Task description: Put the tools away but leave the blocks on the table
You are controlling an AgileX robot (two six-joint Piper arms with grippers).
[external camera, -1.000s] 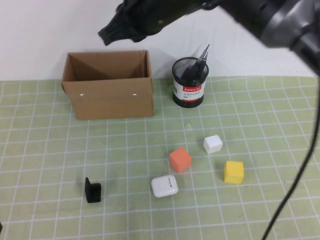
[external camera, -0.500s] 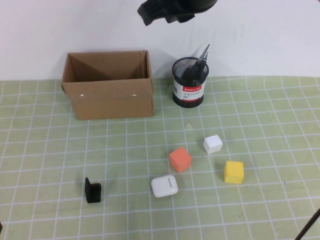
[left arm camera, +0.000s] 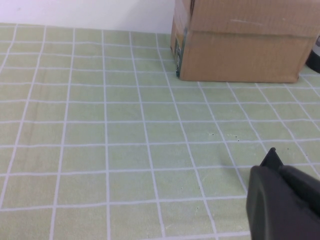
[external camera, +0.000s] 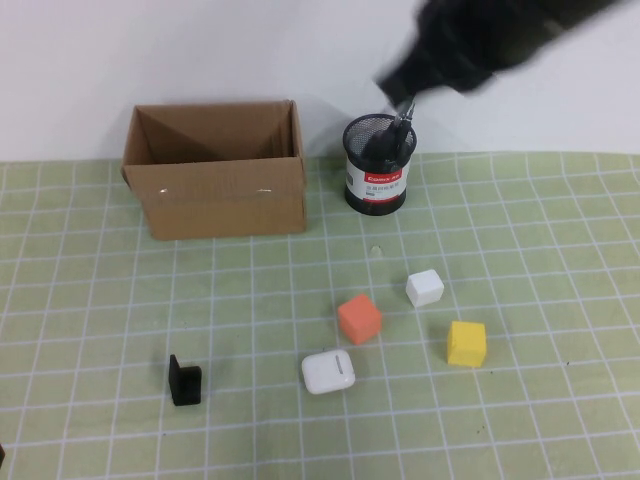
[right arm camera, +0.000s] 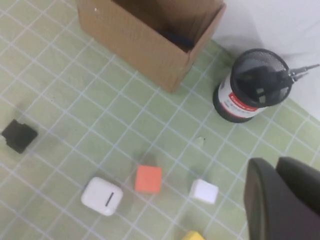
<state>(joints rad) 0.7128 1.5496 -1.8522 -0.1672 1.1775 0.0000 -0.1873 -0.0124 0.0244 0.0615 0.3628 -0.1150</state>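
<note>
Tools [external camera: 393, 140] in mesh cup [external camera: 379, 165]

You see the right gripper [external camera: 400, 85] only as a dark blur. The yellow cube [right arm camera: 194, 235] is cut off. The black mesh cup [external camera: 379, 165] hides most of the tools.

Pale green gridded table [external camera: 90, 300] under cardboard box [external camera: 218, 185], mesh pen cup [external camera: 379, 170], three blocks [external camera: 360, 319], earbud case [external camera: 329, 372], black bracket [external camera: 185, 381].
</note>
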